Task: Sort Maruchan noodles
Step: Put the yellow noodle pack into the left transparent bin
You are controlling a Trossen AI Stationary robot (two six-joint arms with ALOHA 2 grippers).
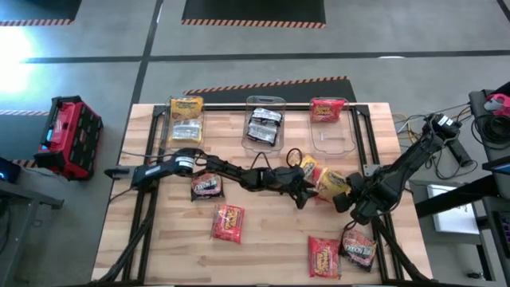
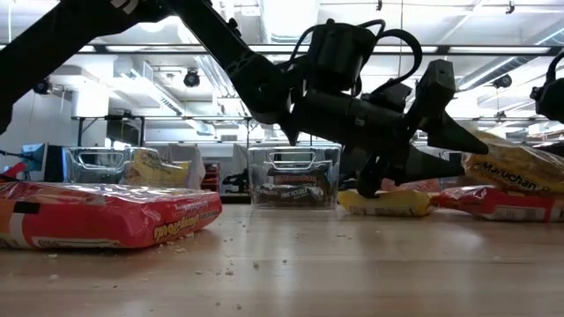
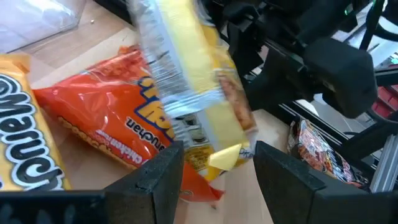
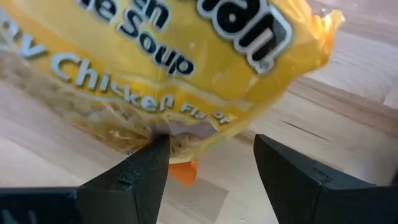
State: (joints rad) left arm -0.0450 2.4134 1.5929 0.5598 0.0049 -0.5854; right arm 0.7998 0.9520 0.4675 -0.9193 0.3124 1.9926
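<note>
A crinkly yellow plastic ramen packet (image 1: pixel 331 182) is seen right of the table's centre, over a red one on the pale wooden tabletop (image 1: pixel 263 247) in the low view, with the right gripper (image 1: pixel 344 196) at its edge; whether it is pinched cannot be told, the fingers standing apart in the wrist view. The left gripper (image 1: pixel 304 194) is held unclenched beside a red ramen packet (image 3: pixel 106 112) and grasps nothing. Three clear plastic bins (image 1: pixel 265 121) along the far edge hold yellow, dark and red packets. Further red and dark packets (image 1: pixel 227 222) lie loose nearer the front.
</note>
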